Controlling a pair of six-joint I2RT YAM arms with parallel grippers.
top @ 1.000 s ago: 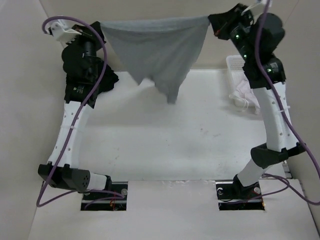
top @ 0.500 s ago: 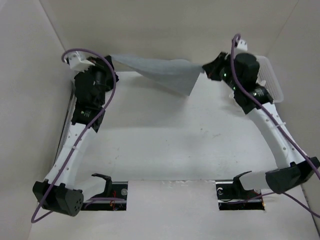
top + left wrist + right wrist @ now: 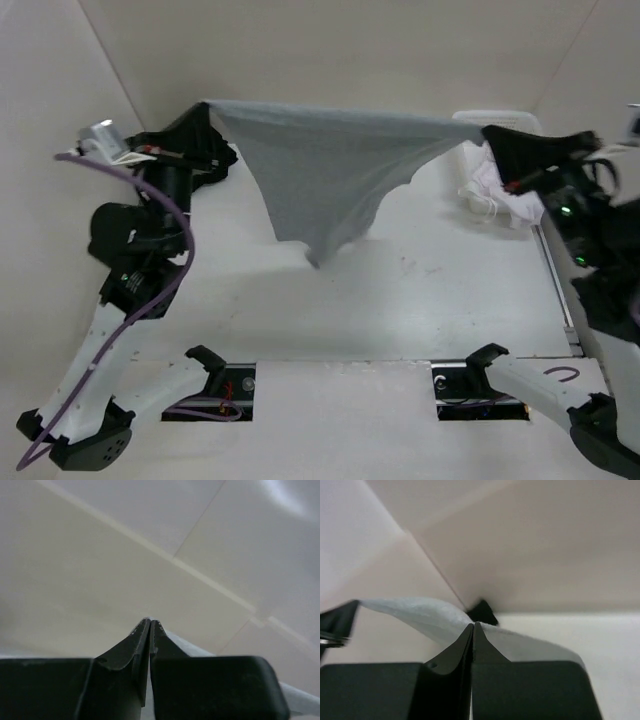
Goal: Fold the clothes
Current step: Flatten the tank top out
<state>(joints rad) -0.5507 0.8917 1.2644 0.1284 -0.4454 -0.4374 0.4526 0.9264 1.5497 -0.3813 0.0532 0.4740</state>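
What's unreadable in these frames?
- Top view: sleeves and neck opening of the grey T-shirt, lost in hanging folds.
- Left wrist view: where the left hand pinches cloth, hidden by its own fingers.
- Top view: white garments, partly behind the right hand.
- Top view: right arm, cut by the frame edge.

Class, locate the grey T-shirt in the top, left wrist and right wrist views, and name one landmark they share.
Top external: grey T-shirt stretched across the upper middle between left gripper and right gripper, sagging to a point.
Left wrist: thin pale strip at lower right, beside the shut gripper.
Right wrist: pale band across the middle-left, pinched in the gripper.
Shared landmark: the pale wall behind.
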